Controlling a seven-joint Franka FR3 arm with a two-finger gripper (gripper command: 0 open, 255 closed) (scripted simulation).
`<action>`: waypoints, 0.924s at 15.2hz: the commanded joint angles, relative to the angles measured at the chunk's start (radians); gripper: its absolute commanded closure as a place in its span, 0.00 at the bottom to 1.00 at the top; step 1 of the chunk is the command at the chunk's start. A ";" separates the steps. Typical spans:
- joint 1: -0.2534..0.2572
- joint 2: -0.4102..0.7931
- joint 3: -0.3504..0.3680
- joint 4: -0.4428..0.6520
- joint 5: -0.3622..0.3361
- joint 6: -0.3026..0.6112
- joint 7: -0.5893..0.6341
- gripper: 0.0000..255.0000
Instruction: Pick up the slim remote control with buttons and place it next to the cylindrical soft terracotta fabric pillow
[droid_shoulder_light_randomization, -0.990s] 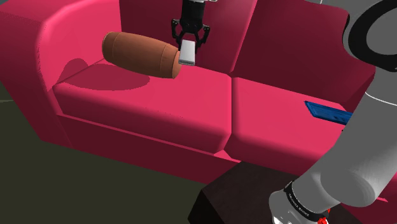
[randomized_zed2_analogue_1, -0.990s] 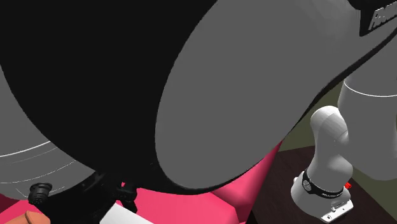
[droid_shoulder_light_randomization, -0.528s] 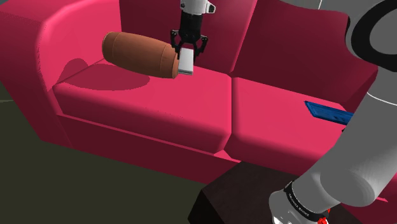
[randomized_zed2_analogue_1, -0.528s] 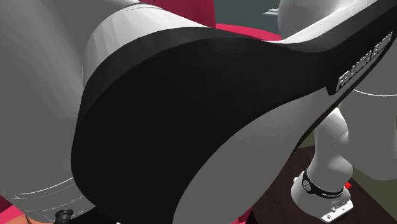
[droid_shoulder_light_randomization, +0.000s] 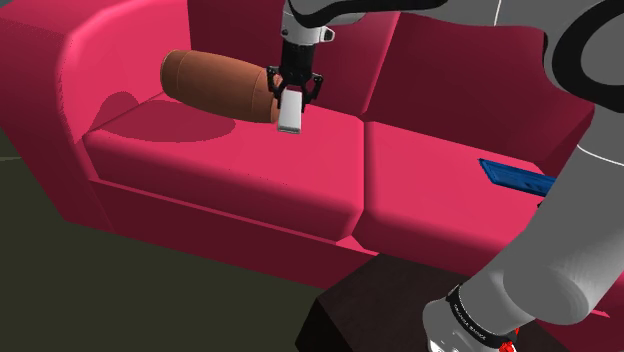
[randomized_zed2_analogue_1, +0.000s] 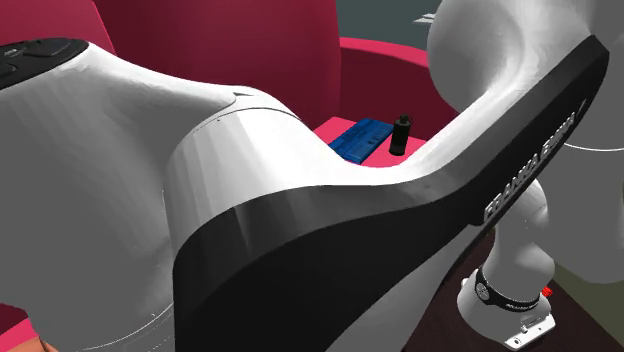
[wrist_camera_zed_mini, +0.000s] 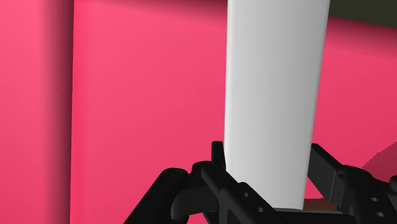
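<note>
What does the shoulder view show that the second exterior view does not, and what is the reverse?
The shoulder view adds the gripper, shut on the white remote, which it holds upright over the red sofa next to the end of the brown cylindrical pillow. The second exterior view adds a small black cylinder standing upright beside the blue flat object. Both share the sofa, that blue object lying on its seat, and the white arm with its base on the dark stand.
</note>
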 joint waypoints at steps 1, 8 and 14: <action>0.000 0.004 0.000 -0.022 -0.002 0.027 0.002 1.00; -0.001 0.020 -0.003 -0.095 -0.008 0.115 0.008 1.00; 0.000 0.041 -0.005 -0.148 -0.016 0.188 0.015 1.00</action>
